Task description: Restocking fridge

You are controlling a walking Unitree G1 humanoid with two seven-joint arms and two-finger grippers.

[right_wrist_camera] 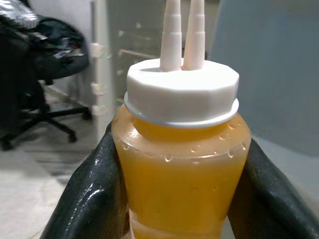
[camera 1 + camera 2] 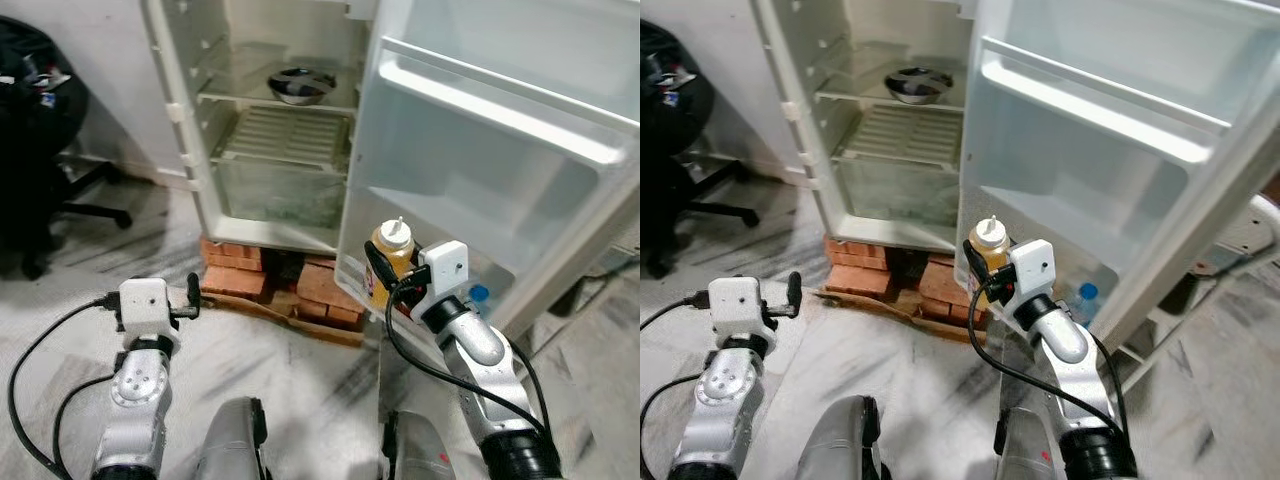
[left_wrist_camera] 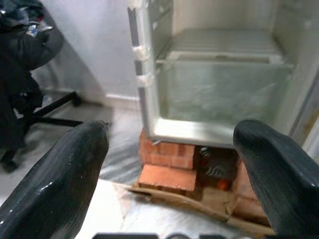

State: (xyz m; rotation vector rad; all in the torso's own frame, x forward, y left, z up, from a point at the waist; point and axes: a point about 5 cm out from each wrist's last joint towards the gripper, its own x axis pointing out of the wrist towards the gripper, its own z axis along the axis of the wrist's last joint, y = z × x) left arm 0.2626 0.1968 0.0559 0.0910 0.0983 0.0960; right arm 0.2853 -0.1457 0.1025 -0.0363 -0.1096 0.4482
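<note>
Marble floor, open fridge (image 2: 290,150) ahead; our right end effector (image 2: 385,275) clamps a sauce bottle (image 2: 392,250) at its slick, squeezable body; left end effector (image 2: 185,300) released.

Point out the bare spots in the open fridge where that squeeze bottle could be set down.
The right tool holds the yellow squeeze bottle with white cap. The white door's upper shelf is bare. The ribbed shelf above the clear drawer is bare too. The glass shelf has room beside the steel bowl.
</note>
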